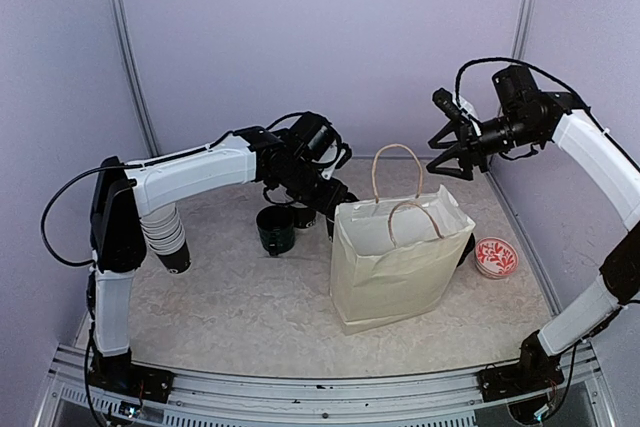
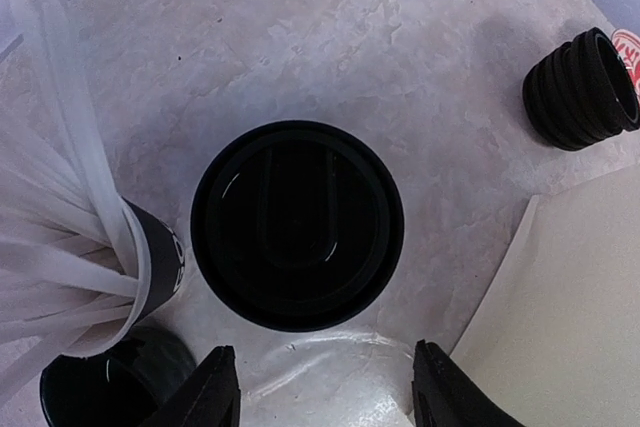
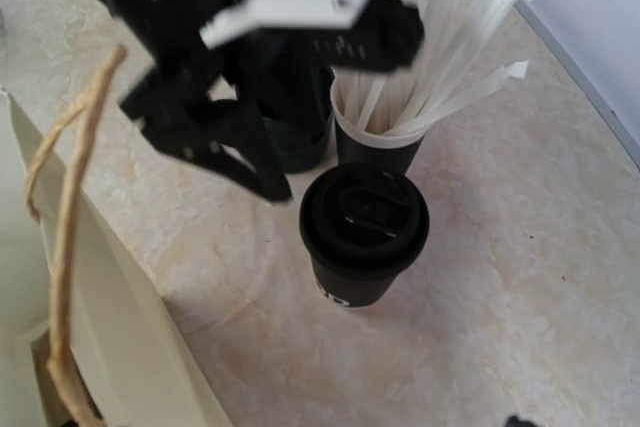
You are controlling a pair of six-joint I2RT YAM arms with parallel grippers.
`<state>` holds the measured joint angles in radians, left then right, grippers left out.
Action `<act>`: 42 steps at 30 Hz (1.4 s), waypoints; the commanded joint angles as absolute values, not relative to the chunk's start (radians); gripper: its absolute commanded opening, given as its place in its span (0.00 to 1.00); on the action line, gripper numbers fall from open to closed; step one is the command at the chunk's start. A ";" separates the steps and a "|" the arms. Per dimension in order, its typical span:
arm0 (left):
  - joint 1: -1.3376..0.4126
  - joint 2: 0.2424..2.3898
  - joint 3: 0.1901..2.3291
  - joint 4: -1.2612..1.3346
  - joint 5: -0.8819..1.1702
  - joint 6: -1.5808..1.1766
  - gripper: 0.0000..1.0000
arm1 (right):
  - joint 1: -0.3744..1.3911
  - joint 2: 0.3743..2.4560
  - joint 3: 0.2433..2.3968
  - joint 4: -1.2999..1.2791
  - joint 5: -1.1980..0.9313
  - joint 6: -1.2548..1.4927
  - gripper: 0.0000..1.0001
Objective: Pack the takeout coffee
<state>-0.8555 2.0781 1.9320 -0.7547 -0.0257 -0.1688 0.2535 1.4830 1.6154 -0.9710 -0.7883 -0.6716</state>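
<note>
One takeout coffee cup (image 2: 297, 225), black with a round black lid, stands upright on the table. In the left wrist view it lies just ahead of my left gripper (image 2: 325, 349). That gripper is open, its black fingers (image 2: 215, 392) apart on either side of bare table, short of the cup. The right wrist view shows the same cup (image 3: 365, 232) with white lettering near its base, and the left gripper (image 3: 225, 142) hanging beside and above it. My right gripper (image 1: 437, 135) is open in the air above the far right of the paper bag (image 1: 395, 257).
A black cup of white straws (image 3: 385, 137) stands just left of the takeout cup. A glossy dark mug (image 1: 275, 229) sits left of the bag. A ribbed black stack (image 2: 580, 92) and a red-and-white bowl (image 1: 496, 257) lie right of the bag, which stands open with rope handles up.
</note>
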 commanded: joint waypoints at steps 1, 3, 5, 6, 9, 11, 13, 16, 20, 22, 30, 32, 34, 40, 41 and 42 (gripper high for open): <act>-0.864 2.122 1.992 -0.674 -0.092 -0.155 0.60 | 0.258 1.488 1.648 -0.985 -0.790 -0.642 0.78; -0.864 2.140 2.001 -0.665 -0.111 -0.156 0.62 | 0.258 1.488 1.644 -0.983 -0.790 -0.636 0.78; -0.864 2.164 2.017 -0.663 -0.122 -0.158 0.63 | 0.258 1.489 1.640 -0.982 -0.790 -0.633 0.78; -0.864 2.173 2.024 -0.663 -0.125 -0.158 0.64 | 0.259 1.489 1.639 -0.982 -0.790 -0.631 0.78; -0.863 2.207 2.042 -0.663 -0.153 -0.162 0.65 | 0.258 1.490 1.638 -0.984 -0.787 -0.630 0.78; -0.864 2.221 2.050 -0.662 -0.168 -0.162 0.65 | 0.259 1.490 1.638 -0.983 -0.786 -0.631 0.78; -0.864 2.234 2.056 -0.652 -0.155 -0.158 0.66 | 0.259 1.492 1.639 -0.983 -0.786 -0.631 0.78; -0.862 2.251 2.067 -0.641 -0.143 -0.160 0.66 | 0.259 1.494 1.636 -0.982 -0.788 -0.631 0.78; -0.862 2.284 2.100 -0.646 -0.159 -0.157 0.67 | 0.259 1.493 1.626 -0.978 -0.793 -0.630 0.78; -0.861 2.296 2.113 -0.644 -0.157 -0.156 0.67 | 0.259 1.489 1.620 -0.976 -0.793 -0.631 0.78; -0.860 2.322 2.126 -0.644 -0.155 -0.162 0.67 | 0.259 1.479 1.603 -0.970 -0.788 -0.631 0.78; -0.861 2.329 2.131 -0.656 -0.165 -0.161 0.67 | 0.259 1.480 1.603 -0.971 -0.788 -0.631 0.78; -0.864 2.340 2.137 -0.670 -0.181 -0.155 0.68 | 0.259 1.479 1.603 -0.969 -0.790 -0.631 0.78; -0.903 2.286 2.095 -0.633 -0.211 -0.108 0.68 | 0.259 1.482 1.597 -0.965 -0.792 -0.629 0.78; -0.907 2.270 2.087 -0.624 -0.221 -0.106 0.68 | 0.258 1.483 1.598 -0.965 -0.793 -0.628 0.78; -0.909 2.260 2.079 -0.619 -0.228 -0.107 0.68 | 0.259 1.485 1.599 -0.965 -0.793 -0.628 0.78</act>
